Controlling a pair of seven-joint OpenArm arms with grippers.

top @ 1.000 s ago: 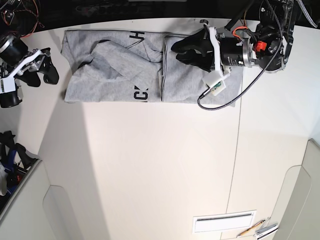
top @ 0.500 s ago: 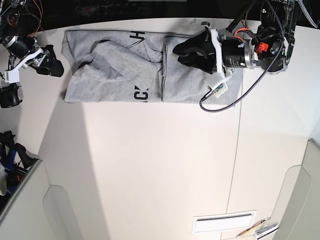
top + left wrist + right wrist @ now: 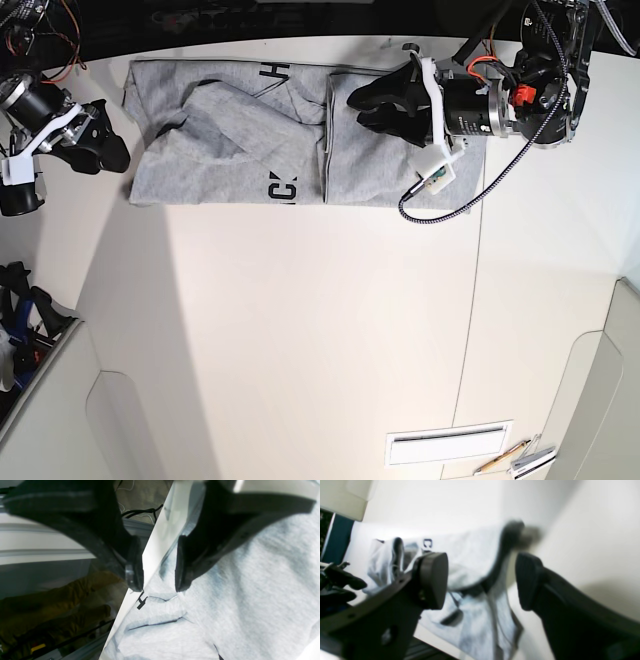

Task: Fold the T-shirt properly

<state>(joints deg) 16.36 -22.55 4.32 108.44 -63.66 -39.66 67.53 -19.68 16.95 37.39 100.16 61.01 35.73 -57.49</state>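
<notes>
Your T-shirt (image 3: pixel 290 135) lies partly folded along the surface's (image 3: pixel 320 320) far edge. Left pincer (image 3: pixel 368 104) hovers over it, parted and empty; right pincer (image 3: pixel 100 140) waits agape beside it, ready for the next fold.

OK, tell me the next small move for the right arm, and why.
Probably ease the right gripper inward to the T-shirt's near edge. Its jaws stand open and empty just off the cloth, at the rumpled end that is not yet folded flat. The left gripper hovers open over the other end, holding nothing.
</notes>
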